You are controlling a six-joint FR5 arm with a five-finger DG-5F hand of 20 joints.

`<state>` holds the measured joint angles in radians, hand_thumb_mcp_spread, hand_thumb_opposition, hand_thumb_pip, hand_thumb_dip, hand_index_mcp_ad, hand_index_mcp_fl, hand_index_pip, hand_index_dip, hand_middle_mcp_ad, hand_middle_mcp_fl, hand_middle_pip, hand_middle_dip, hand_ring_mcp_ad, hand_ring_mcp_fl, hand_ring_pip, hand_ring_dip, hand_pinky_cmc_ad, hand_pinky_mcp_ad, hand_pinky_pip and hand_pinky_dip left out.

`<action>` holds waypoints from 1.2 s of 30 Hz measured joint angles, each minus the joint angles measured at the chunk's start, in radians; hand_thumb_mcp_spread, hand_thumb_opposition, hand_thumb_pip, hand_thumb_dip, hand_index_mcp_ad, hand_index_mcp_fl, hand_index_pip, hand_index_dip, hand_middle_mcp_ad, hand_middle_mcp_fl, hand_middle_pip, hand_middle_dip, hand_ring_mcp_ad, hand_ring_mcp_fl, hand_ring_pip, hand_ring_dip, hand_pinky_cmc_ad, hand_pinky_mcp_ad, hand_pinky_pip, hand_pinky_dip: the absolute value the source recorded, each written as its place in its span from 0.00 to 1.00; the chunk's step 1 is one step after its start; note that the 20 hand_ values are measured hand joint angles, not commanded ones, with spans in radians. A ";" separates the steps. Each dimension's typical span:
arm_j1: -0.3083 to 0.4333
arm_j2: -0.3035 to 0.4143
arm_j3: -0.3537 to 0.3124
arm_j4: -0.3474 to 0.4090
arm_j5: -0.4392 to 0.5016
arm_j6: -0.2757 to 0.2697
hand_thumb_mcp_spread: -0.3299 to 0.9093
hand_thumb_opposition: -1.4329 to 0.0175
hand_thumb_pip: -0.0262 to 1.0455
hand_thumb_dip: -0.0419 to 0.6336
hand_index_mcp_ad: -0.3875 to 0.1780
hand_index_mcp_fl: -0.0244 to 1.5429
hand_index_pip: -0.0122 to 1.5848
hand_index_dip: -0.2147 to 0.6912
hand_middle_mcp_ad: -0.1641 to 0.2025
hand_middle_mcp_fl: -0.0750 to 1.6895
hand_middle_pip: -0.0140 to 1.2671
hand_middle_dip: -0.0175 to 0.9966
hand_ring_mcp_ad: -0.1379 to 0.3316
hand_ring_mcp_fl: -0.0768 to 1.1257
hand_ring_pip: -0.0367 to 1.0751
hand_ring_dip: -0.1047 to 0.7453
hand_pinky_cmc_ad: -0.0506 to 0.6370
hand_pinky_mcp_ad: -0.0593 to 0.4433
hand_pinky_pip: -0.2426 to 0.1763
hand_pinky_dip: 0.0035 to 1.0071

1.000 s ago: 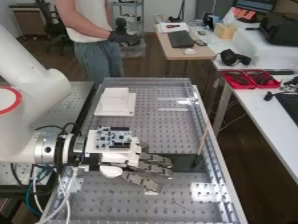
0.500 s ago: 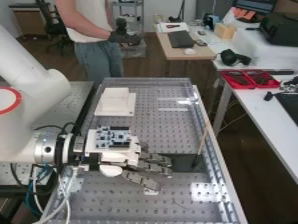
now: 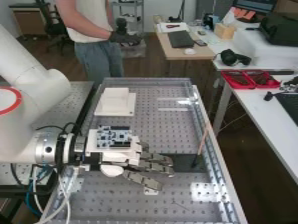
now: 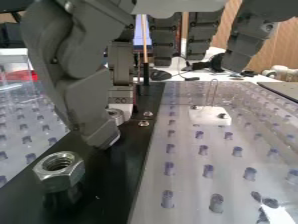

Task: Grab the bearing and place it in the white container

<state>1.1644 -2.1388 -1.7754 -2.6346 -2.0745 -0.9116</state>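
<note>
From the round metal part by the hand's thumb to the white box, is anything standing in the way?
Nothing visible stands on the perforated panel between the black plate and the white box. At the plate itself, the hand hangs overhead, and its thumb partly covers the round metal part in the wrist view.

Past the bench (image 3: 174,137) I can see a dark brown floor (image 3: 151,69) and a pale wall (image 3: 169,7). A wooden cabinet (image 3: 26,21) stands at the far left with a dark chair (image 3: 54,26) beside it; a metal shelf (image 3: 138,11) is nearer the middle. To the right I have a wood-topped desk (image 3: 171,52) and a long white table (image 3: 265,119) holding red trays (image 3: 237,80). My wrist view catches brown panelling (image 4: 274,49). Bright glare marks the bench.
</note>
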 joint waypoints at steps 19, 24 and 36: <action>-0.006 -0.008 0.013 0.014 -0.011 0.030 0.66 0.34 0.58 0.50 0.42 0.18 0.91 0.35 0.66 0.06 0.11 0.18 0.60 0.06 0.11 0.21 0.64 0.71 0.36 0.18; -0.008 -0.005 0.016 0.011 -0.010 0.040 0.67 0.31 0.57 0.50 0.42 0.23 0.91 0.34 0.66 0.05 0.11 0.18 0.60 0.06 0.11 0.21 0.64 0.71 0.36 0.18; -0.019 0.057 -0.006 0.032 -0.011 0.071 0.72 0.29 0.57 0.50 0.35 0.24 0.91 0.34 0.67 0.05 0.11 0.18 0.60 0.06 0.11 0.21 0.64 0.71 0.36 0.18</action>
<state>1.1456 -2.0821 -1.7813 -2.6025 -2.0858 -0.8405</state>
